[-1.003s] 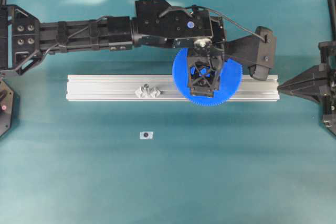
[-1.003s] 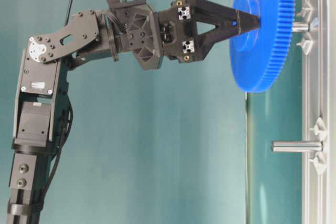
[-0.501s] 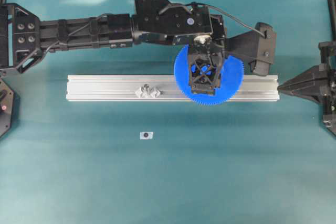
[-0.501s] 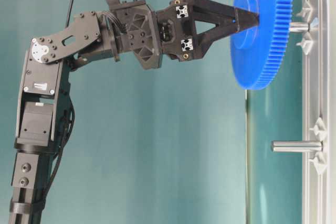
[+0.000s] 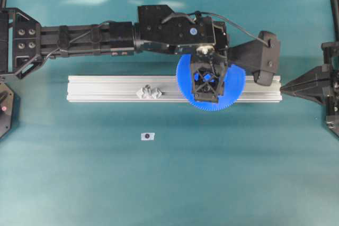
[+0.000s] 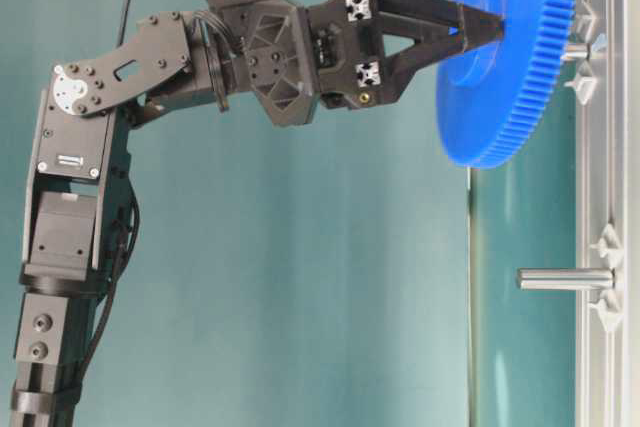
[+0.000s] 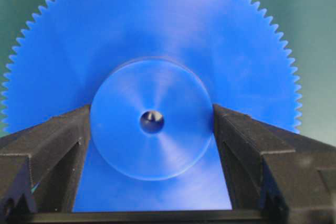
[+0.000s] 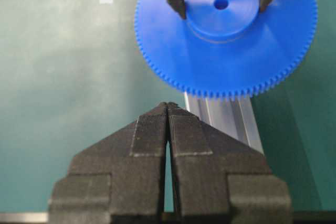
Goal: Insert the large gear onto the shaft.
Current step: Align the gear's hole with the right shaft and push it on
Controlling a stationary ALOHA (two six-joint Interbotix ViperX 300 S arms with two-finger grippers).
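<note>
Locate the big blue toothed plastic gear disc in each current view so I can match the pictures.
Overhead: big blue toothed plastic gear disc, right of centre, over the aluminium rail.
Table-level: top right, beside the rail.
Left wrist: fills the picture, left gripper on its hub.
Right wrist: top, right of centre.
Shared landmark: the rail, except in the left wrist view.

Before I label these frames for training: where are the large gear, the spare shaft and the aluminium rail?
large gear (image 7: pixel 152 121): left wrist view, hub.
spare shaft (image 6: pixel 565 279): table-level view, pin's middle.
aluminium rail (image 5: pixel 106 88): overhead view, bare top face.
</note>
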